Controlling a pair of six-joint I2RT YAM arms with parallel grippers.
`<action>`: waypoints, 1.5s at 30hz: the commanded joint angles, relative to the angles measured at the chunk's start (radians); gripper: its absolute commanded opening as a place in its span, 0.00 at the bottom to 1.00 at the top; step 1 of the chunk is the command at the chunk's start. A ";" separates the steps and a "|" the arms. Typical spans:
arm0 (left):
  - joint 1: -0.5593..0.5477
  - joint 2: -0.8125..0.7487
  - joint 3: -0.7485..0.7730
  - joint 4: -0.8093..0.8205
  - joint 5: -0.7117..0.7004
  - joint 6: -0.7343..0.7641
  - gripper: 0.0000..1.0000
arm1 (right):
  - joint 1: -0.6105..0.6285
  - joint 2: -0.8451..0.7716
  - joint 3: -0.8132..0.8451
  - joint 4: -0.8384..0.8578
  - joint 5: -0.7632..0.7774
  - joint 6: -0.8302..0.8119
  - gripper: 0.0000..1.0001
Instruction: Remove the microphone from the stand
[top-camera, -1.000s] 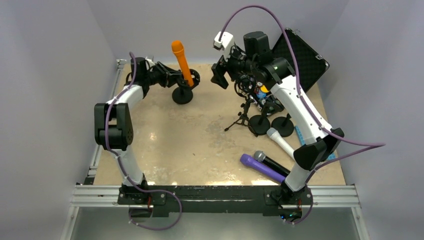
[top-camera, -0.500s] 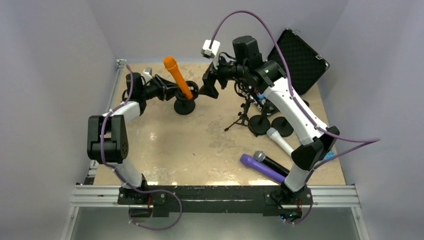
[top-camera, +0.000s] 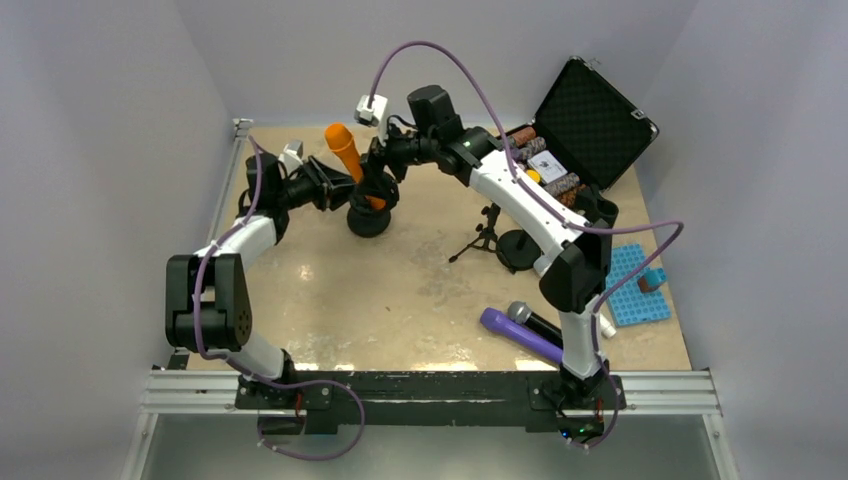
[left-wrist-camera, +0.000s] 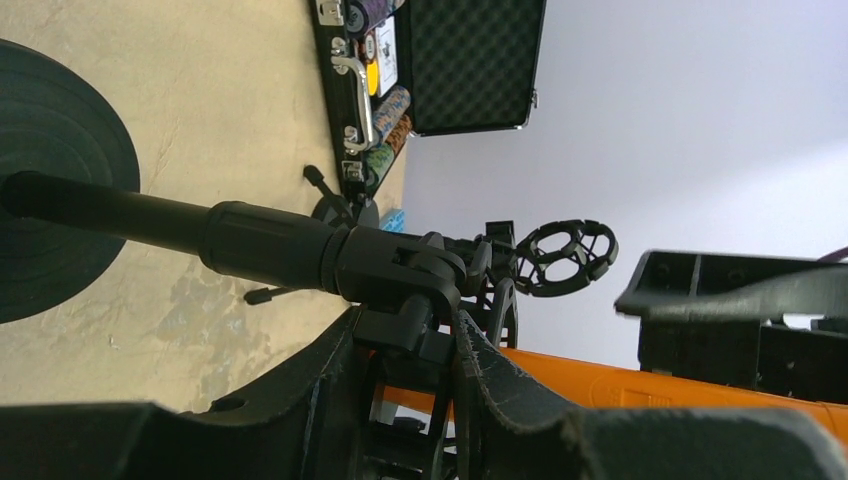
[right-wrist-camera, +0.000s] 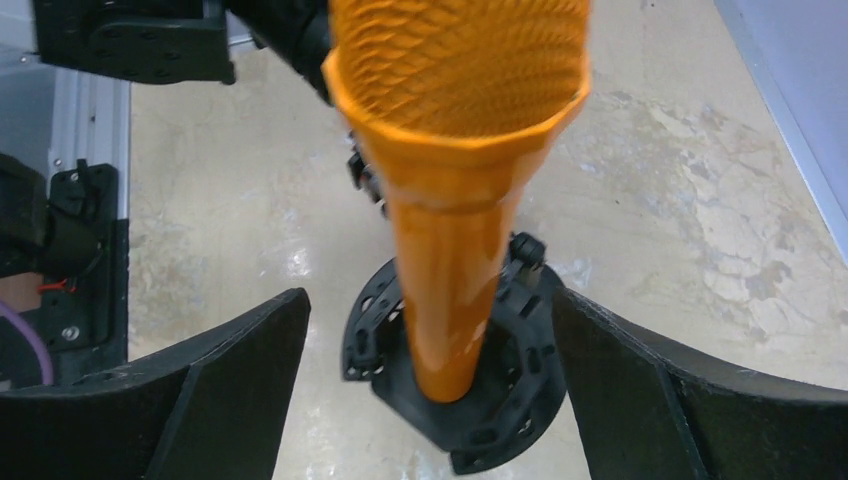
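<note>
The orange microphone (top-camera: 345, 150) sits tilted in a black stand (top-camera: 368, 220) with a round base at the back left of the table. My left gripper (top-camera: 335, 190) is shut on the stand's clamp joint (left-wrist-camera: 405, 320), just under the microphone body (left-wrist-camera: 650, 385). My right gripper (top-camera: 385, 165) is open. In the right wrist view it (right-wrist-camera: 425, 300) straddles the microphone (right-wrist-camera: 455, 200), with one finger (right-wrist-camera: 220, 390) on each side and neither touching. The black ring mount (right-wrist-camera: 470, 400) holds the microphone's lower end.
An open black case (top-camera: 590, 115) stands at the back right. A small tripod stand (top-camera: 487, 230) and a round stand base (top-camera: 520, 250) are right of centre. A purple microphone (top-camera: 520, 335) and a black one (top-camera: 540, 322) lie near the front. A blue tray (top-camera: 635, 285) lies at the right.
My right arm has swung left from the case area, so its open fingers now flank the orange microphone. My left gripper has drawn the stand slightly nearer, still gripping it.
</note>
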 joint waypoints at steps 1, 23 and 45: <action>-0.009 -0.067 -0.012 0.029 0.034 0.027 0.00 | 0.005 0.017 0.082 0.114 -0.005 0.035 0.94; 0.006 -0.080 -0.012 -0.055 0.011 0.067 0.00 | 0.030 -0.015 0.145 0.186 -0.129 0.099 0.00; 0.023 -0.064 -0.005 -0.025 0.002 0.089 0.00 | 0.015 -0.653 -0.359 -0.376 0.017 -0.332 0.00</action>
